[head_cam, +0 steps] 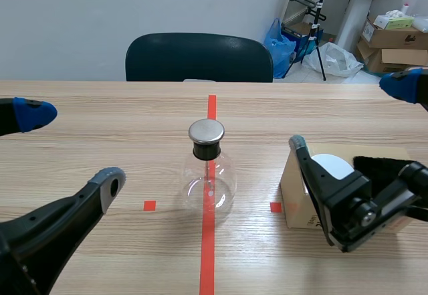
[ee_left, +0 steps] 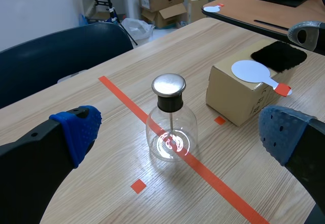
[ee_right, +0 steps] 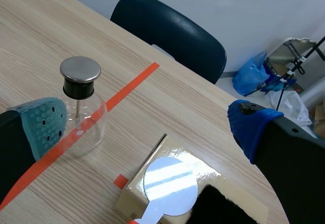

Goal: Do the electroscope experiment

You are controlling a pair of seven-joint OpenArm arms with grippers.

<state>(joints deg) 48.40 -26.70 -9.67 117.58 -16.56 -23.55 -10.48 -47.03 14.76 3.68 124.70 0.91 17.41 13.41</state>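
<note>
Kid: Bottles, how many do you see?

Friend: One. It is a round glass bottle point(head_cam: 208, 174) with a shiny metal cap and a black plug. A thin pin hangs down inside it. It stands up straight in the middle of the table point(head_cam: 100, 108), right on the long red tape line point(head_cam: 206, 255), between two little red squares point(head_cam: 150, 205).

Kid: And next to it?

Friend: One brown cardboard box point(head_cam: 293, 198), near the square on the right arm's side. On top of it lie one white round paddle point(head_cam: 332, 166) with an orange-red patch on its white handle and one black fuzzy cloth point(head_cam: 378, 164), side by side.

Kid: Any words on the box?

Friend: A faint mark on its side, too blurry to read.

Kid: What about the grabbers?

Friend: Two. The left gripper point(head_cam: 73, 146) hangs on its own side of the bottle, fingers wide apart, holding nothing. The right gripper point(head_cam: 349, 114) is over the box, fingers wide apart too, nothing in them. Its fingers are high above the table.

Kid: And the room?

Friend: The table is light wood. One dark blue chair point(head_cam: 199, 57) stands at the far side. Behind it is a pale wall. In the corner are a few cardboard boxes point(head_cam: 394, 37), one blue bag point(head_cam: 277, 41), one white bag point(head_cam: 334, 59) and a black stand point(head_cam: 319, 21).
</note>
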